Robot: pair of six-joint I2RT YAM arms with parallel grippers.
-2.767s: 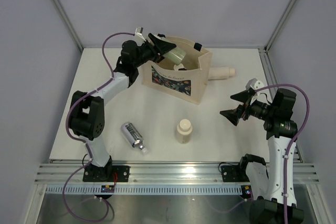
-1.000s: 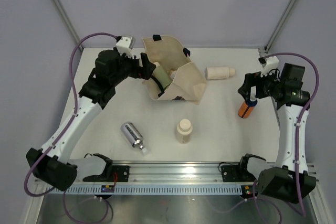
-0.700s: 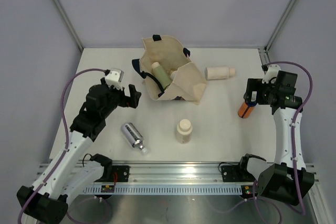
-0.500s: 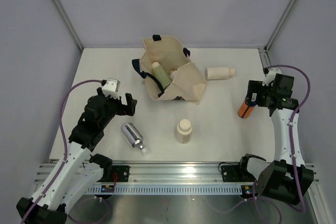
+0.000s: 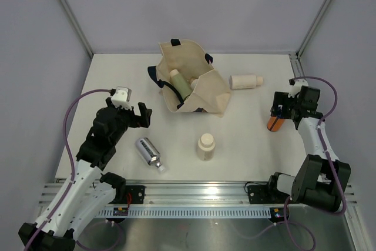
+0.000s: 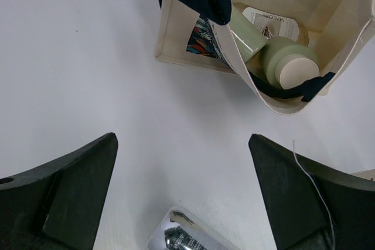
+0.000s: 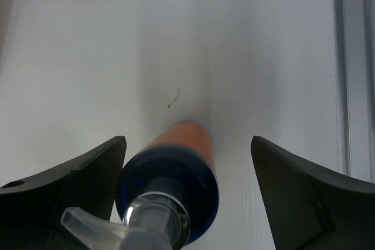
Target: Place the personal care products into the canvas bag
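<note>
The canvas bag (image 5: 202,89) lies slumped open at the back centre, with two pale green bottles (image 6: 282,65) inside it. My left gripper (image 5: 143,117) hangs open high above the table, well clear of the shiny silver bottle (image 5: 148,152), which lies on its side; in the left wrist view its end (image 6: 186,237) shows below the spread fingers (image 6: 76,180). An orange pump bottle (image 5: 274,123) stands at the right. My right gripper (image 7: 187,140) is open and straddles this bottle (image 7: 183,144), the left finger close against it and a gap on the right.
A beige bottle (image 5: 205,146) stands upright in the front middle of the white table (image 5: 117,80). A cream-white bottle (image 5: 245,80) lies on its side right of the bag. A metal rail (image 7: 351,57) runs along the table's right edge, near the right gripper.
The left arm has drawn back from the bag, leaving a green bottle inside, and come down a little, still well clear of the silver bottle. The right gripper has lowered around the orange bottle.
</note>
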